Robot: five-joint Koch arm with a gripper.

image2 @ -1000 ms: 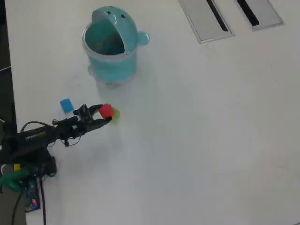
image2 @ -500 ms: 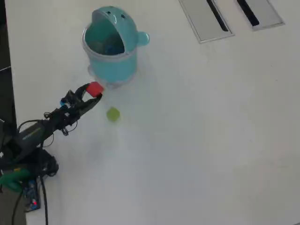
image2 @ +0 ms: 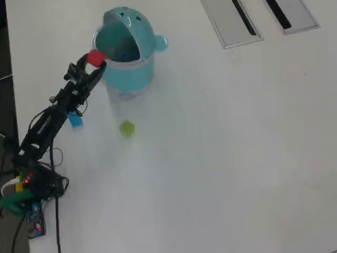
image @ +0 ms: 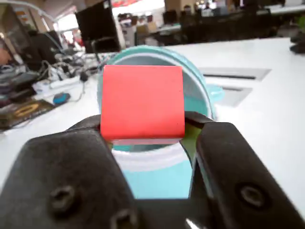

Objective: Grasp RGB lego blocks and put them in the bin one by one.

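My gripper point(image2: 95, 62) is shut on the red lego block point(image2: 96, 57), held in the air at the left rim of the teal bin point(image2: 129, 74). In the wrist view the red block point(image: 142, 102) sits clamped between the two black fingers point(image: 217, 143), with the bin's open mouth point(image: 193, 90) right behind it. The yellow-green block point(image2: 126, 128) lies on the table below the bin in the overhead view. The blue block point(image2: 76, 120) lies left of it, partly behind the arm.
Two flat grey panels with black slots point(image2: 231, 21) lie at the top right of the white table point(image2: 221, 147). The arm's base and cables point(image2: 26, 200) stand at the lower left, by the table's left edge.
The gripper has risen and swung from beside the yellow-green block up to the bin's left rim, carrying the red block. The other two blocks have stayed where they were.
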